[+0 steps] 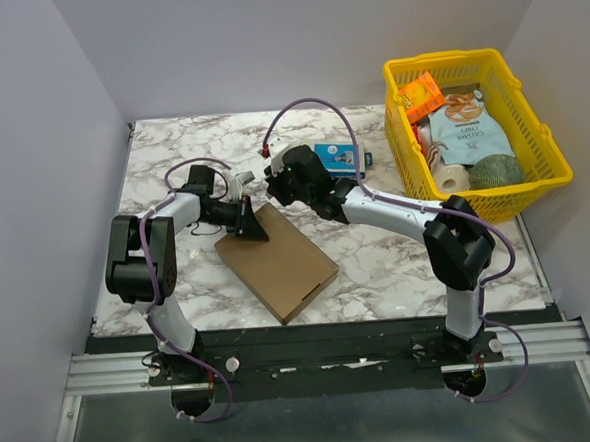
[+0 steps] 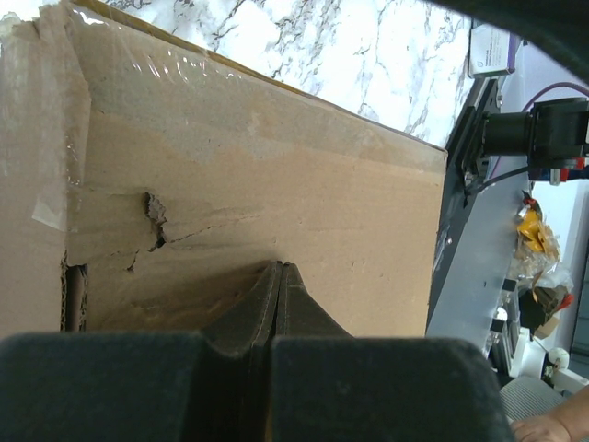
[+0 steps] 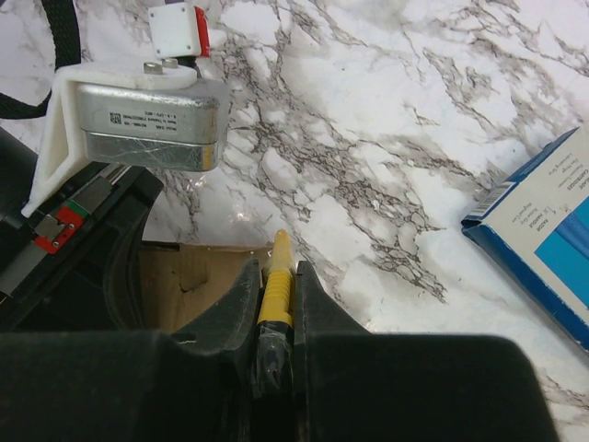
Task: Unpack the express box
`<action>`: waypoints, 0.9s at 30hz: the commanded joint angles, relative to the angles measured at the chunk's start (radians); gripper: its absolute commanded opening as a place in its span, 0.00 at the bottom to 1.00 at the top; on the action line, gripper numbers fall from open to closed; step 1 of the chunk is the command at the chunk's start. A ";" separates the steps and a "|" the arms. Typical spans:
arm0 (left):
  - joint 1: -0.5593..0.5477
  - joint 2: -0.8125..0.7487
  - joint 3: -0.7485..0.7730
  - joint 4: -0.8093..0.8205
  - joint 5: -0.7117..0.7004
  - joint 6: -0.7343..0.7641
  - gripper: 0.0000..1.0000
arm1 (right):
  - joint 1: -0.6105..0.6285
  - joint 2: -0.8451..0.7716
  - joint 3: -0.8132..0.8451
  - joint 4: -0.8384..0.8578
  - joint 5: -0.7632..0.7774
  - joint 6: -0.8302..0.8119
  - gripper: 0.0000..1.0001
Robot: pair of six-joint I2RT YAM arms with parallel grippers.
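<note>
While the shut, empty left jaws are pinning the box [image 1: 278,267], the right jaws are clamping a yellow cutter [image 3: 276,295] at its top corner, needing a steady tape-slicing draw next.

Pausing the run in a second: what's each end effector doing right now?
Left end effector: closed, holding nothing, tips at the express box.
Right end effector: closed on a yellow-handled tool.
</note>
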 commanded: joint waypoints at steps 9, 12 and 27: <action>-0.005 0.051 -0.026 -0.031 -0.132 0.041 0.03 | 0.012 0.005 0.018 0.014 -0.030 -0.026 0.00; -0.005 0.055 -0.026 -0.028 -0.132 0.037 0.03 | 0.012 0.002 0.013 0.001 -0.041 -0.021 0.00; -0.004 0.062 -0.021 -0.027 -0.131 0.038 0.03 | 0.015 0.001 0.015 0.011 0.002 -0.046 0.00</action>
